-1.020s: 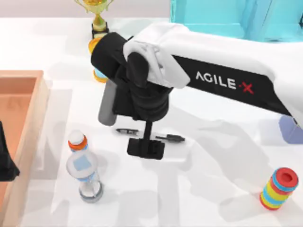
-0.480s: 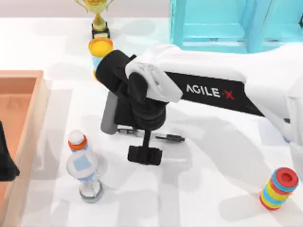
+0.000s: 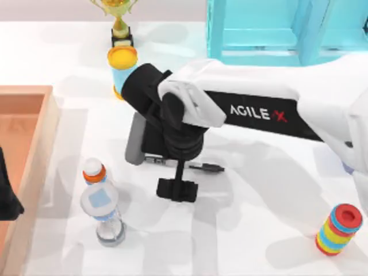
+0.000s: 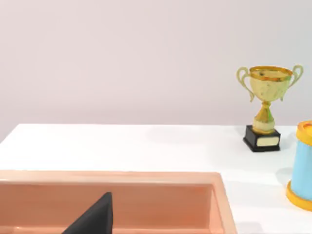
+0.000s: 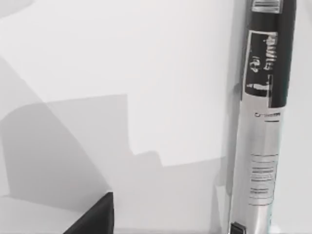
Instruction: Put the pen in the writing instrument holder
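The pen lies flat on the white table near its middle, black with a silver-grey section, its left part hidden under my right arm. My right gripper hangs open just in front of the pen, with nothing between its fingers. In the right wrist view the pen runs along the table close by, and one black finger stands apart from it. The writing instrument holder shows as a slate-blue sliver at the right edge, mostly hidden by the right arm. My left gripper is parked at the left edge over the tray.
A peach tray lies at the left. One bottle is front left. A light-blue cylinder and a gold trophy are behind the arm. A turquoise frame is back right. Coloured rings are stacked front right.
My right arm has drawn back from the rear of the table, uncovering the light-blue cylinder, and its gripper has shifted slightly toward the front. The pen has stayed in place.
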Motion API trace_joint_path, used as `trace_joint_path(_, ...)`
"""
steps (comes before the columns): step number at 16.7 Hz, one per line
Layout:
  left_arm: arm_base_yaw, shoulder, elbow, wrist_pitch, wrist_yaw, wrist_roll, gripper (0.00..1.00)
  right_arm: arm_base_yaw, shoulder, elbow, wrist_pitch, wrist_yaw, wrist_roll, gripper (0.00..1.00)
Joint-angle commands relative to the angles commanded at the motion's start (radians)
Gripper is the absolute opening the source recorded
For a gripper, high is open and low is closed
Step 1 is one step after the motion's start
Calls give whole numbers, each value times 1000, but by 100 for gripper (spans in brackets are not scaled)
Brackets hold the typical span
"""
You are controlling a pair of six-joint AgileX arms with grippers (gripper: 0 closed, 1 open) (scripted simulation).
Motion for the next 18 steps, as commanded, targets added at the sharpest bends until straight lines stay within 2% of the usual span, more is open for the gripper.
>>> trace_joint_path(13, 0, 0, 0, 0, 0, 0, 100, 0, 0, 0, 0, 0, 0, 2)
trace_joint_path(18, 0, 0, 0, 0, 0, 0, 100, 0, 0, 0, 0, 0, 0, 0)
